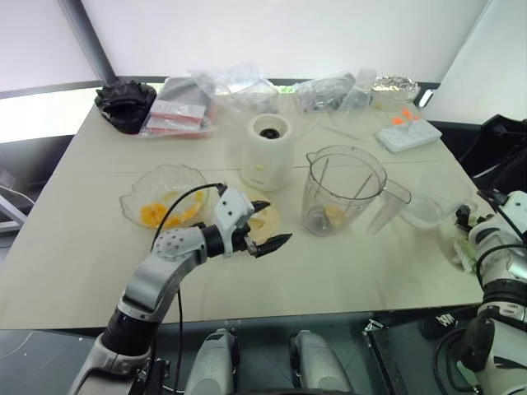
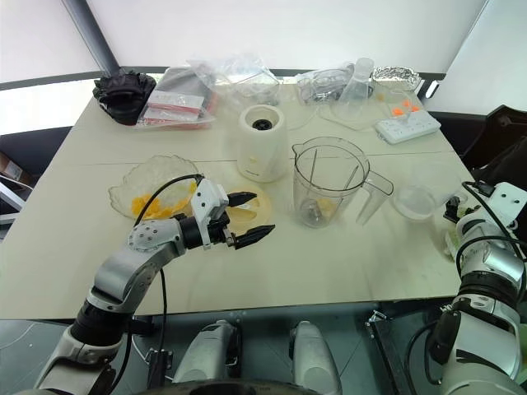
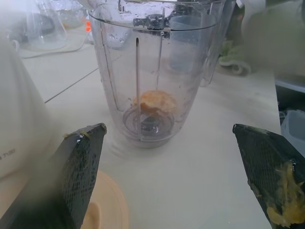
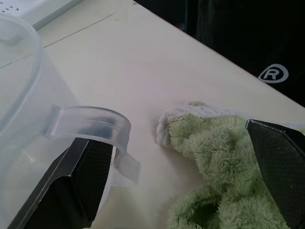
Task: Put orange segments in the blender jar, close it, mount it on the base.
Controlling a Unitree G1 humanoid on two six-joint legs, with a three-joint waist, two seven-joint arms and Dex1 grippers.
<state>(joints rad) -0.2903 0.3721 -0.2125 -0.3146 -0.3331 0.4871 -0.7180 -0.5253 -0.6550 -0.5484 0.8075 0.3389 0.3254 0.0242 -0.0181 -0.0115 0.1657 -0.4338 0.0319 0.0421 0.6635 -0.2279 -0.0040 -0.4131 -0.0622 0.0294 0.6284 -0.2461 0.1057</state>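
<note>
From the head views, the blender jar (image 1: 342, 189) stands open on the table (image 1: 329, 271), just right of the base (image 1: 268, 152), not mounted. The flat cream lid (image 1: 265, 220) lies left of the jar, off it. More orange segments (image 1: 156, 212) sit in the glass bowl (image 1: 165, 193), farther left of the jar. The left gripper (image 1: 265, 224) hovers over the lid, jaws spread and empty.

The left wrist view adds what the head views only hint at: one orange piece (image 3: 155, 101) rests on the jar's bottom by the blade, and pulp clings to a fingertip (image 3: 279, 200).

The right wrist view shows the right gripper (image 4: 190, 176) spread wide over a green cloth (image 4: 214, 157), beside a clear measuring cup (image 4: 43, 129), right of the jar.

Loading appears begun; closing and mounting remain.
</note>
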